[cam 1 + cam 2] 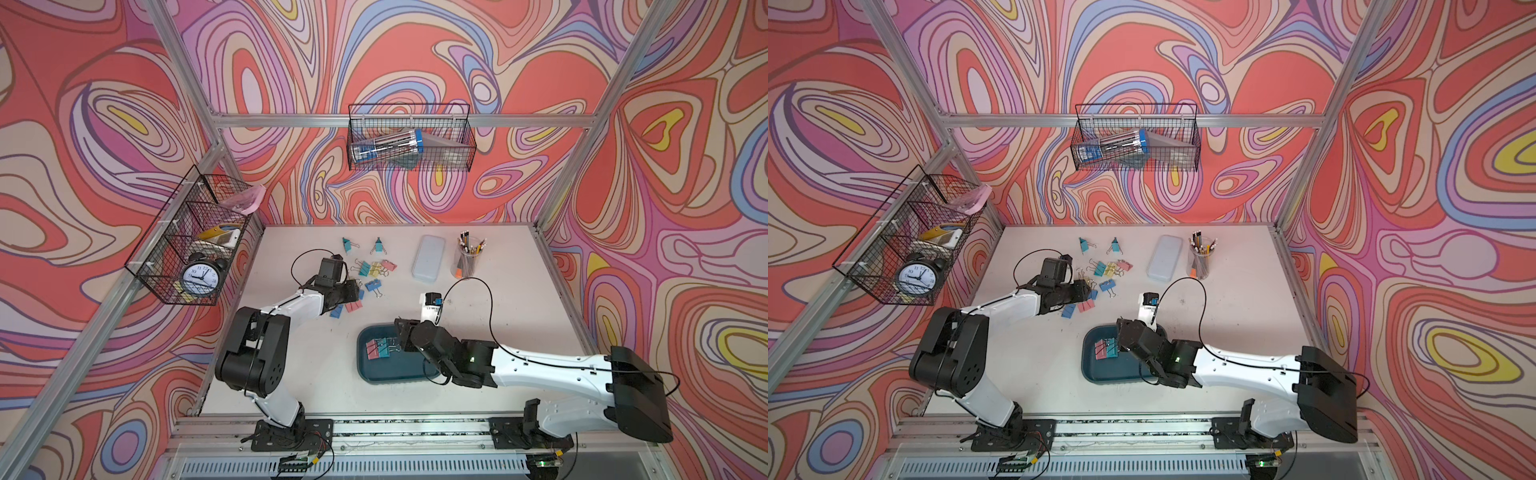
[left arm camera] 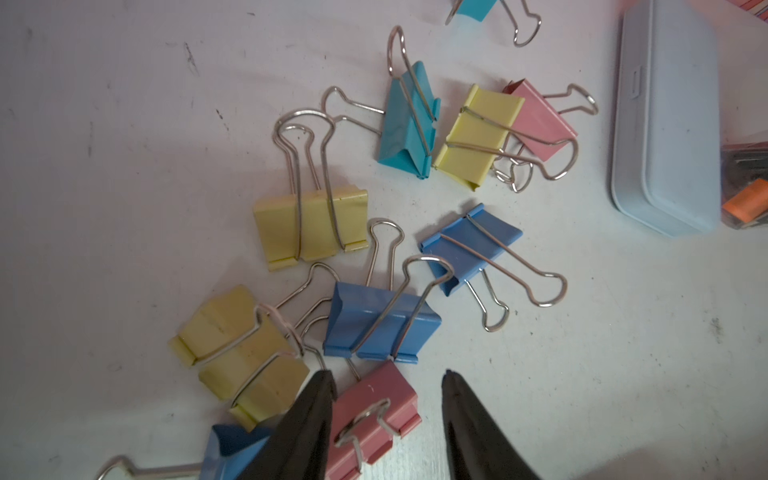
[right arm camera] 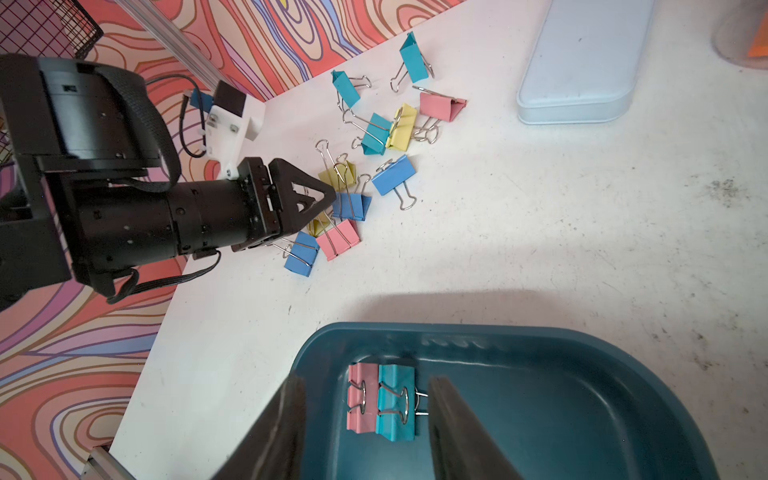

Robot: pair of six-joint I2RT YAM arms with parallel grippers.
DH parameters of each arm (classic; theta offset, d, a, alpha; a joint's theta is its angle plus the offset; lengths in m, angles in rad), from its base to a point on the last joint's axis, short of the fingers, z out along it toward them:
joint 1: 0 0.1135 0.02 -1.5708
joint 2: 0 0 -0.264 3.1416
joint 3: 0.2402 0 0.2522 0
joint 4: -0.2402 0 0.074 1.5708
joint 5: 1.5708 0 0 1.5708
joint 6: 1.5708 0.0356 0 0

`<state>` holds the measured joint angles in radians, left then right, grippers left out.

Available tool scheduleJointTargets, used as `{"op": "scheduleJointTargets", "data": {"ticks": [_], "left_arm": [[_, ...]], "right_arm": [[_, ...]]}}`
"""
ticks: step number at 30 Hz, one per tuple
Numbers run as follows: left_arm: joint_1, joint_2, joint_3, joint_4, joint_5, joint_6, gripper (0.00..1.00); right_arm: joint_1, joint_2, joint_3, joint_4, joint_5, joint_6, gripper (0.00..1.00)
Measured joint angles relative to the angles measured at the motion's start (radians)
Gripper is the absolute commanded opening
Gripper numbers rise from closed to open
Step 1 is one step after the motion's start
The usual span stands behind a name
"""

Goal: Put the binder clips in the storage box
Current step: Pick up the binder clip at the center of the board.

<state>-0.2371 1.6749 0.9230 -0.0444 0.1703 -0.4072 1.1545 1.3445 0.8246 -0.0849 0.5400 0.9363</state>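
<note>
left gripper [image 2: 387, 376]: part-open astride pink clip [image 2: 374, 409], ungripped | right gripper [image 3: 368, 379]: part-open, empty, over two clips [image 3: 395, 415] in storage box [image 3: 540, 334]

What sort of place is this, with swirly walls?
Probably a robot test booth staged as a desk: left arm and right arm bolted to a rail, aluminium frame, binder clips and a pencil cup.

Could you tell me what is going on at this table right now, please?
Two robot arms are moving binder clips into the storage box. The left gripper is low over the loose clips on the table, with its jaws open either side of a loose pink clip, not yet gripping it. The right gripper hovers open and empty over the box, where a second pink clip and a teal clip lie side by side.
</note>
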Motion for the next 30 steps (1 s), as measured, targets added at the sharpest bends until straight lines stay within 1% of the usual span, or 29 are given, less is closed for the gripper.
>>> {"op": "scheduleJointTargets", "data": {"ticks": [10, 13, 16, 18, 21, 25, 28, 30], "left_arm": [[0.009, 0.024, 0.000, 0.010, 0.061, -0.001, 0.26], [0.009, 0.023, 0.000, 0.015, 0.081, -0.004, 0.17], [0.009, 0.021, 0.000, 0.017, 0.101, -0.007, 0.06], [0.007, 0.011, 0.000, 0.032, 0.127, -0.011, 0.01], [0.009, -0.013, 0.000, 0.033, 0.145, -0.016, 0.00], [0.009, -0.077, -0.016, 0.032, 0.171, -0.040, 0.00], [0.003, -0.170, -0.034, 0.021, 0.175, -0.065, 0.00], [-0.014, -0.253, -0.042, -0.008, 0.150, -0.075, 0.00]], "right_arm": [[0.000, -0.002, 0.000, -0.014, 0.001, 0.018, 0.49], [0.000, -0.002, 0.000, -0.018, 0.002, 0.023, 0.49], [0.000, -0.002, 0.000, -0.021, 0.003, 0.030, 0.49], [0.000, -0.002, 0.000, -0.022, 0.009, 0.034, 0.49], [0.000, -0.003, 0.000, -0.026, 0.021, 0.048, 0.50], [0.000, -0.018, -0.005, -0.038, 0.053, 0.083, 0.66], [0.000, -0.035, -0.013, -0.053, 0.094, 0.114, 0.83], [-0.004, -0.051, -0.022, -0.065, 0.123, 0.138, 0.91]]}}
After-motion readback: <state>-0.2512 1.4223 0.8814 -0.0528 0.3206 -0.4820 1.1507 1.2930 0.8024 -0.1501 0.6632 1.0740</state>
